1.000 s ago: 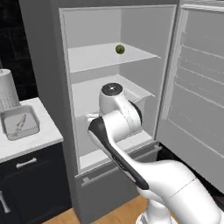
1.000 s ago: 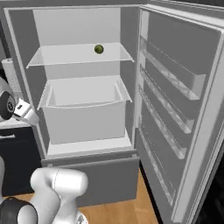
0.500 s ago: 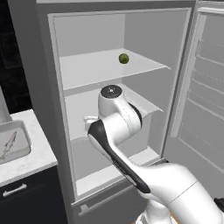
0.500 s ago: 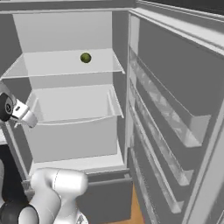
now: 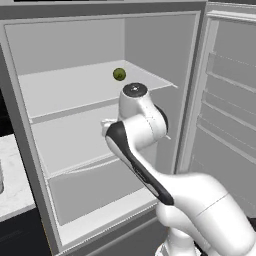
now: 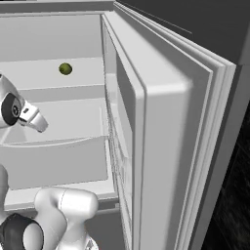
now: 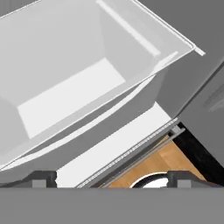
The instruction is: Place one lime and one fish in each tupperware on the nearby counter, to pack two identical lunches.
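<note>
A small green lime point(image 5: 119, 74) lies on the upper shelf of the open grey fridge; the right base view has the lime point(image 6: 65, 69) at its upper left. My arm is raised in front of the fridge's middle, below the lime. The hand view looks down into an empty pale drawer point(image 7: 87, 65), with my gripper point(image 7: 113, 179) open and its fingertips point(image 7: 43, 177) wide apart, nothing between them. A corner of the white marbled counter point(image 5: 12, 177) sits at the far left. Fish and tupperware are out of view.
The fridge door point(image 6: 161, 146) stands open on the right, its inner racks point(image 5: 230, 125) close beside the arm. The drawer point(image 5: 85, 185) sits under the lower shelf. Wooden floor point(image 7: 170, 162) lies below the fridge's front edge.
The whole picture has shifted and the fridge has grown larger: the base has driven closer and to the right. The counter has slid to the left edge. The gripper stays open.
</note>
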